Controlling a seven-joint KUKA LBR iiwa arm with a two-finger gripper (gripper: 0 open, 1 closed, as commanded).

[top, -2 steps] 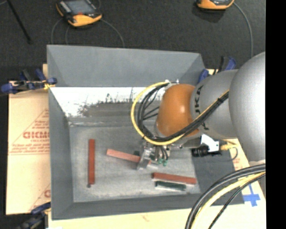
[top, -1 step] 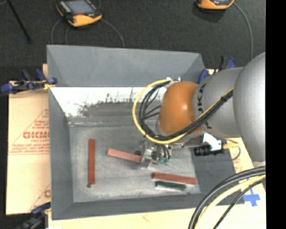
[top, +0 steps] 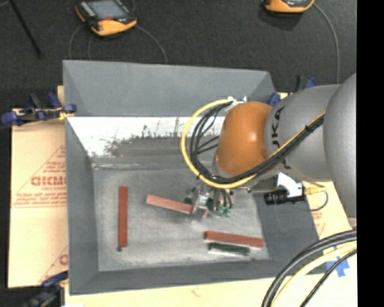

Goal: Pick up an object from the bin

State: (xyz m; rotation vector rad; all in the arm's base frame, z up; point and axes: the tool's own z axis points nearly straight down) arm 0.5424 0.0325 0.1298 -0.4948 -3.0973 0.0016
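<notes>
1. Now, nearest you, on the right of the grey metal bin's floor, a red-brown stick lies with a dark green stick just beside it.
2. At the left, well apart, a second red-brown stick points away from you.
3. Mid-floor, a tilted pinkish-brown stick meets the gripper at its right end; you cannot tell how wide the gripper stands, nor whether it grips.
4. Beyond the bin, dark carpet carries orange-and-black devices.
</notes>
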